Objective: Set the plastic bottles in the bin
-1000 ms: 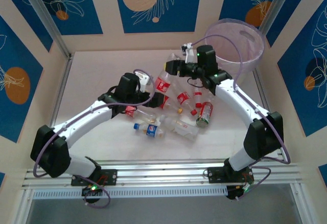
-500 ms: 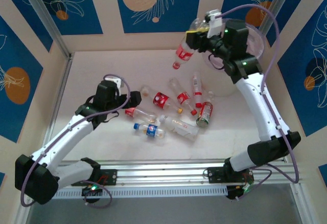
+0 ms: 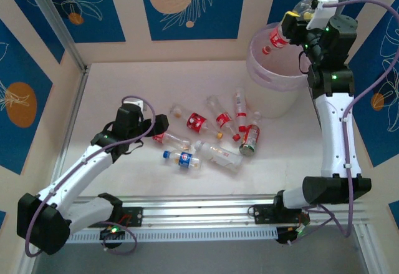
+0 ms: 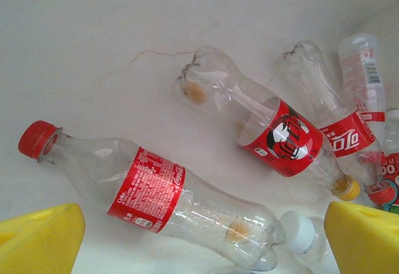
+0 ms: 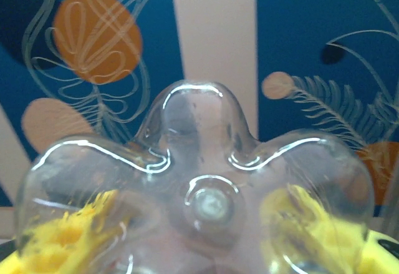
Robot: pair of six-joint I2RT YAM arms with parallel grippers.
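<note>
**Above the bin's opening, one bottle held aloft**

At the far right corner of the white table (image 3: 124,80) stands the large round translucent pinkish-white plastic bin (image 3: 274,99). Above its opening the right gripper (image 3: 290,25) pinches a clear red-labelled plastic bottle (image 3: 277,37) near its base, with the cap end tilted down toward the bin. The right wrist view looks straight at that bottle's lobed underside, and yellow pads (image 5: 68,239) show through it on either side. Near the table's middle lie the other plastic bottles (image 3: 218,152), close together, among them a blue-labelled one (image 3: 184,158). The left gripper (image 3: 159,124) hangs at the left edge of this cluster. Its yellow fingers (image 4: 37,243) are spread wide, clear of a red-capped, red-labelled bottle (image 4: 149,193) lying on its side just beneath.
</note>
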